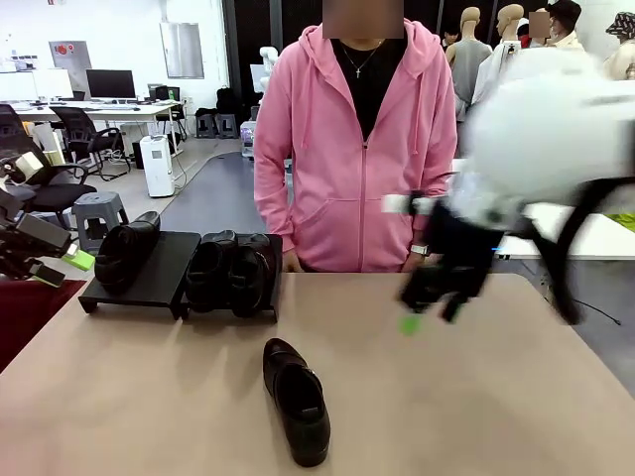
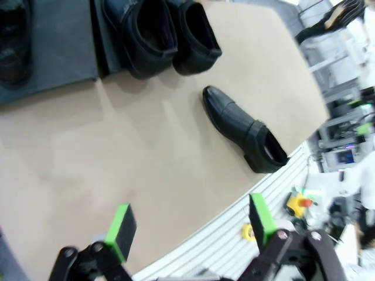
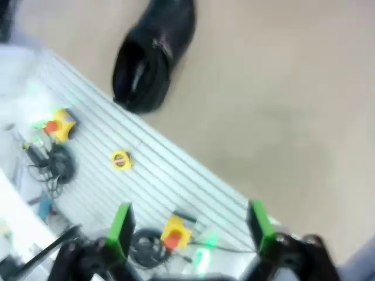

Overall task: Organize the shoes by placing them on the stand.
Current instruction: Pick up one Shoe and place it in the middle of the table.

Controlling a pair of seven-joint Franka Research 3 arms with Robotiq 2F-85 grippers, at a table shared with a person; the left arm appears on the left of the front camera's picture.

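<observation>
The table (image 1: 516,397) carries the stand (image 1: 164,268) far left with three shoes (image 1: 233,270); a fourth shoe (image 1: 296,399) lies near centre. Both claws, left (image 2: 190,231) and right (image 3: 190,225), gape empty; the wrist views show this.

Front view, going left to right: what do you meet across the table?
Left gripper with green pads → glossy black leather shoe on the matte-black stand → pair of black shoes on the stand's right part → lone black loafer on the table → blurred right gripper.
</observation>
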